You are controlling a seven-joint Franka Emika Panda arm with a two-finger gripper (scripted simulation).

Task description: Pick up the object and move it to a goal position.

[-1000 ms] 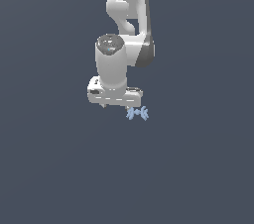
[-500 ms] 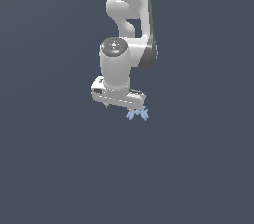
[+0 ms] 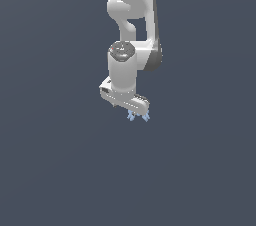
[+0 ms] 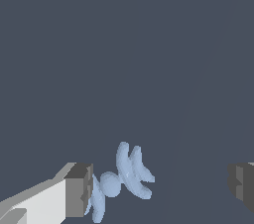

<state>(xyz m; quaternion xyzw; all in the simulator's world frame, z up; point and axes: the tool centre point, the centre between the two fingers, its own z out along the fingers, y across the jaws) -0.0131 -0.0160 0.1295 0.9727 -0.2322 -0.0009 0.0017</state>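
The object (image 3: 138,116) is a tiny pale-blue jack-like thing with curved prongs at both ends. In the exterior view it peeks out just below the white gripper (image 3: 129,108), which is over it. In the wrist view the object (image 4: 121,178) lies between the two fingers, right against one finger (image 4: 79,190) and far from the other finger (image 4: 241,186). The jaws stand wide apart, so the gripper (image 4: 159,188) is open and holds nothing.
The white arm (image 3: 134,25) rises from the gripper toward the top of the exterior view. A plain dark grey surface (image 3: 60,160) lies all around.
The arm has swung toward the exterior view's right and come over the object. The gripper now covers part of the object, which earlier lay beside it.
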